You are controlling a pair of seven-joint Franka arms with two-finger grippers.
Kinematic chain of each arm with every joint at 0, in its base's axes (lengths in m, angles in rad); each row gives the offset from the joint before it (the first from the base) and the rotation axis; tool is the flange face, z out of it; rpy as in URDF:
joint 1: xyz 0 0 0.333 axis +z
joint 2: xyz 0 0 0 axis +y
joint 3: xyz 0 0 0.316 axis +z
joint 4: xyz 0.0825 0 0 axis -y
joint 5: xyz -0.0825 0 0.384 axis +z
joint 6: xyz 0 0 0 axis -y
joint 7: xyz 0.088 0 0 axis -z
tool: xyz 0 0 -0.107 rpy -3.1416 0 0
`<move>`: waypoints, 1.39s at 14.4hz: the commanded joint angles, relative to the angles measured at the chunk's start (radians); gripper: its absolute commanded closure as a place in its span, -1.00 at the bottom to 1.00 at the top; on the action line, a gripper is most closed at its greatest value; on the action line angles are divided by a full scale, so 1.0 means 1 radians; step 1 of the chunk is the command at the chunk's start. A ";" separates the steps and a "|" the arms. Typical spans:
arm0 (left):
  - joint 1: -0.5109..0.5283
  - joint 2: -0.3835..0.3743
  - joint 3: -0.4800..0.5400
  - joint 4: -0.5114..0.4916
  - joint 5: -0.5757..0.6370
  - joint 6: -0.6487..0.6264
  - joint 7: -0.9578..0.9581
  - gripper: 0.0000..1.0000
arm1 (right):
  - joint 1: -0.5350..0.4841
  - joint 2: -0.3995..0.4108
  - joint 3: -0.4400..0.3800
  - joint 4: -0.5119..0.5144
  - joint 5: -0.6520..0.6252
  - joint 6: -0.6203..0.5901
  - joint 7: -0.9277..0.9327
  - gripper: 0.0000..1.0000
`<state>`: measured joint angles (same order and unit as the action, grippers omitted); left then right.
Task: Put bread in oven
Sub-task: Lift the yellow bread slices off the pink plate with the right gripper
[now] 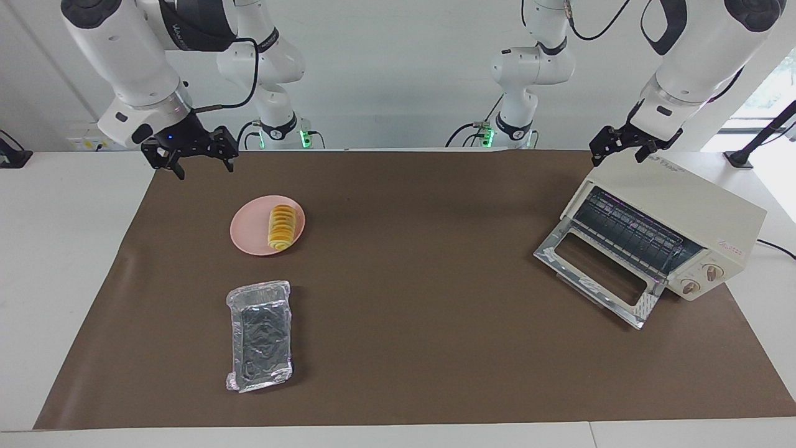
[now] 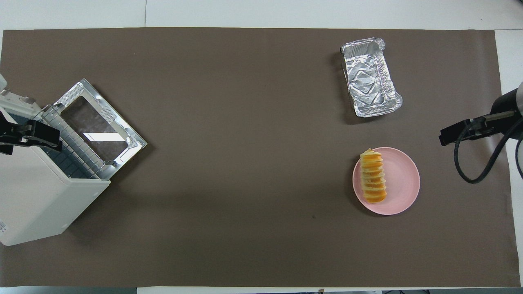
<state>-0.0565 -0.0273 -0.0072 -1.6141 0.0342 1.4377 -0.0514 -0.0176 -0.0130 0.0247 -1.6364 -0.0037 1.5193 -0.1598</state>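
The bread [image 1: 281, 228] [image 2: 373, 176], a ridged golden-yellow loaf, lies on a round pink plate [image 1: 249, 231] [image 2: 404, 183] toward the right arm's end of the table. The cream-white oven [image 1: 690, 208] [image 2: 32, 200] stands at the left arm's end, its glass door [image 1: 597, 274] [image 2: 98, 126] dropped open and the wire rack showing. My right gripper [image 1: 204, 167] hangs open and empty over the right arm's end of the mat, apart from the plate. My left gripper [image 1: 617, 157] [image 2: 28, 136] hangs open and empty over the oven's top.
A crinkled silver foil tray [image 1: 260, 335] [image 2: 369, 81] lies farther from the robots than the plate. A brown mat [image 1: 423, 280] covers the table between the plate and the oven. The oven's open door juts out onto the mat.
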 commanded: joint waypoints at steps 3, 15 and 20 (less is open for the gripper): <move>0.012 -0.019 -0.004 -0.012 -0.014 -0.010 0.012 -1.00 | -0.036 -0.007 0.011 -0.005 0.005 -0.011 -0.027 -1.00; 0.012 -0.019 -0.004 -0.012 -0.014 -0.010 0.012 -1.00 | 0.111 -0.295 0.023 -0.784 0.022 0.583 0.092 -1.00; 0.012 -0.019 -0.004 -0.012 -0.014 -0.010 0.012 -1.00 | 0.151 -0.181 0.023 -0.962 0.022 0.972 0.117 -1.00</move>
<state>-0.0565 -0.0273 -0.0072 -1.6141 0.0342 1.4377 -0.0514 0.1404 -0.2319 0.0489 -2.5874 0.0012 2.4298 -0.0370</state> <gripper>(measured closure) 0.000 0.000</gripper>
